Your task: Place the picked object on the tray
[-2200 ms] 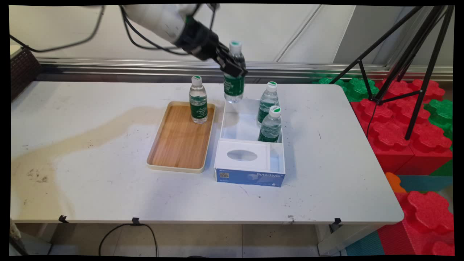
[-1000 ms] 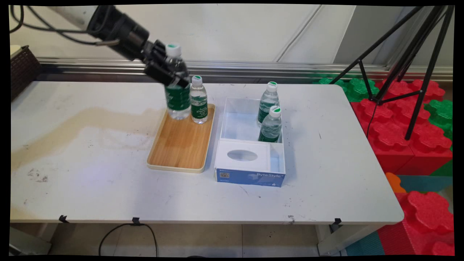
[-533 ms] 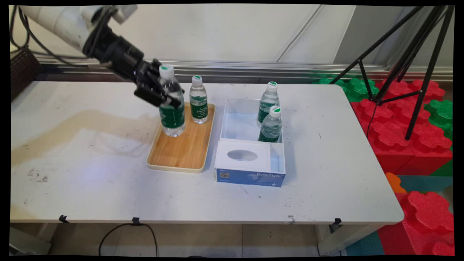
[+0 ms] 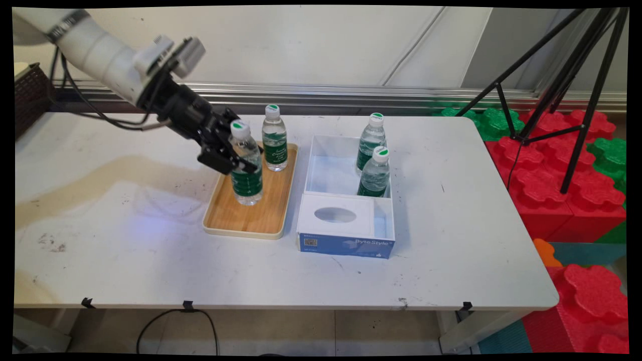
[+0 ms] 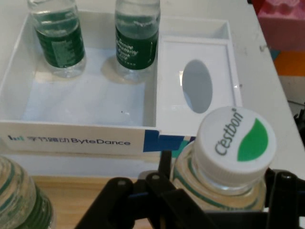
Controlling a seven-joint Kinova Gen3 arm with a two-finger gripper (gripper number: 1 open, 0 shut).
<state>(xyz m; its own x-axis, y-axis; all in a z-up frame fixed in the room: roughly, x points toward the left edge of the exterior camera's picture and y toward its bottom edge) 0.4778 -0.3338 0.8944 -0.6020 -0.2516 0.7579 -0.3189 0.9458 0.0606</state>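
My gripper is shut on a clear water bottle with a green label and a white, green-marked cap. I hold it upright by its shoulder over the middle of the wooden tray, its base still clear above the tray's floor. A second bottle stands at the tray's far end; its side shows at the hand view's lower left. Two more bottles stand in the white open box, seen too in the hand view.
The box's near end has a white lid with an oval opening and a blue printed front. Right of the table are red and green foam blocks and a black tripod. A dark basket sits at the far left.
The gripper carried the bottle from above the box's far left corner leftward over the tray, then lowered it toward the tray's middle, nearer the camera.
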